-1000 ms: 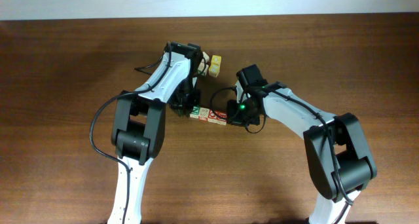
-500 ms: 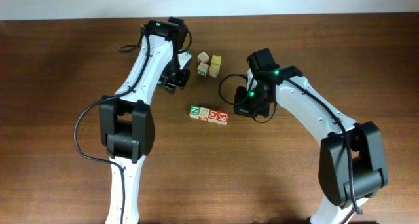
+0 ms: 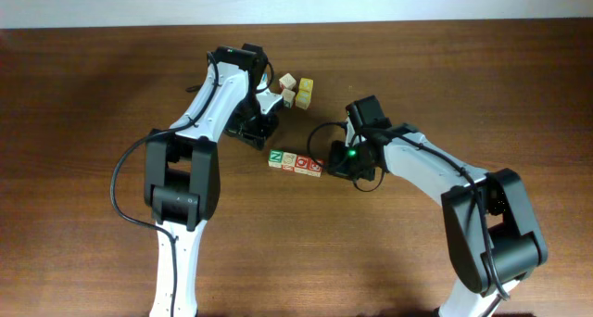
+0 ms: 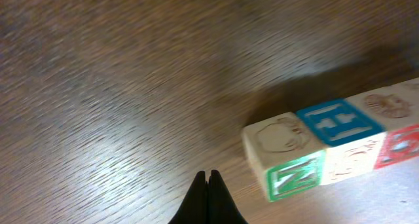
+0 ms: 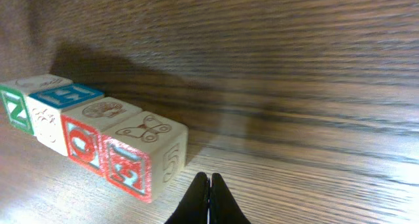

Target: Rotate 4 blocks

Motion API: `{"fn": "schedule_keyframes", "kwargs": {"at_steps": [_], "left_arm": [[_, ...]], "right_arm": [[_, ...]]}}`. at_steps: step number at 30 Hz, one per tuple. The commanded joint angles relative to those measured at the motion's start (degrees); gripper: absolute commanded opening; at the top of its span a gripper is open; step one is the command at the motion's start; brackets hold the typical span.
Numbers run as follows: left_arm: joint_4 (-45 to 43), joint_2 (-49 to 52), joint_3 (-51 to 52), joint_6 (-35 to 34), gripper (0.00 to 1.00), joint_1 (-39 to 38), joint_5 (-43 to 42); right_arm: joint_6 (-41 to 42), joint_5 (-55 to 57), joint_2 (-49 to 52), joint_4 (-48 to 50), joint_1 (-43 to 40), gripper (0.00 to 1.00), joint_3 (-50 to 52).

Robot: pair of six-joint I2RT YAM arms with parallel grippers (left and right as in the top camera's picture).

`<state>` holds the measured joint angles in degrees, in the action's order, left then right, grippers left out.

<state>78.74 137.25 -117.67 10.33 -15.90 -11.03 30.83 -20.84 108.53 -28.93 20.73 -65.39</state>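
Observed from above the rig: the row of four small pale-wood alphabet cubes (image 3: 296, 161) lies near the middle of the dark brown wooden table (image 3: 93, 224). The cubes touch face to face, and the row runs at a slight slant in the overhead view. The green-lettered end cube (image 4: 288, 156) sits at the left arm's side and the red-numbered end cube (image 5: 131, 165) closes the far end. Between them are a blue-topped cube (image 5: 65, 94) and a red-lettered cube (image 5: 82, 144). The left gripper (image 4: 208, 181) has its fingers pressed together on nothing, near the green end but clear of it. The right gripper (image 5: 209, 183) is likewise clenched and empty, just beside the red-numbered cube — not touching it, as far as its wrist view shows. A loose cluster of spare cubes (image 3: 296, 90) stands well apart toward the back. Assessment: the turning looks to be in hand, but how far it has gone cannot be told. Recommendation: use the closed tips as pushers, set low against the side faces of the two end cubes. Each arm should press the opposite way, slowly, so the row pivots as one piece rather than buckling at a joint — and the left arm should keep off the spare cluster.
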Motion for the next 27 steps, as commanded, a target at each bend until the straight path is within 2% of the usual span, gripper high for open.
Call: {"fn": "schedule_keyframes", "kwargs": {"at_steps": [1, 7, 10, 22, 27], "left_arm": [[-0.09, -1.20, 0.42, -0.98, 0.00, -0.07, -4.66], [0.09, -1.20, 0.61, -6.19, 0.00, -0.07, -4.39], [1.25, -1.20, 0.63, -13.38, 0.00, -0.11, -4.42], [-4.00, -1.22, 4.63, -14.62, 0.00, -0.90, -4.24], [-3.30, -3.02, 4.20, -14.67, 0.00, -0.09, -4.22]], "right_arm": [[0.68, 0.37, -1.11, 0.70, 1.11, 0.05, 0.48], [2.51, 0.24, 0.72, 1.14, 1.05, 0.04, 0.48], [2.69, 0.02, 0.72, 1.36, 1.05, 0.04, 0.48], [2.69, -0.50, 0.72, 2.01, 1.07, 0.04, 0.48], [2.67, -0.33, 0.74, 1.97, 1.07, 0.04, 0.48]]}}
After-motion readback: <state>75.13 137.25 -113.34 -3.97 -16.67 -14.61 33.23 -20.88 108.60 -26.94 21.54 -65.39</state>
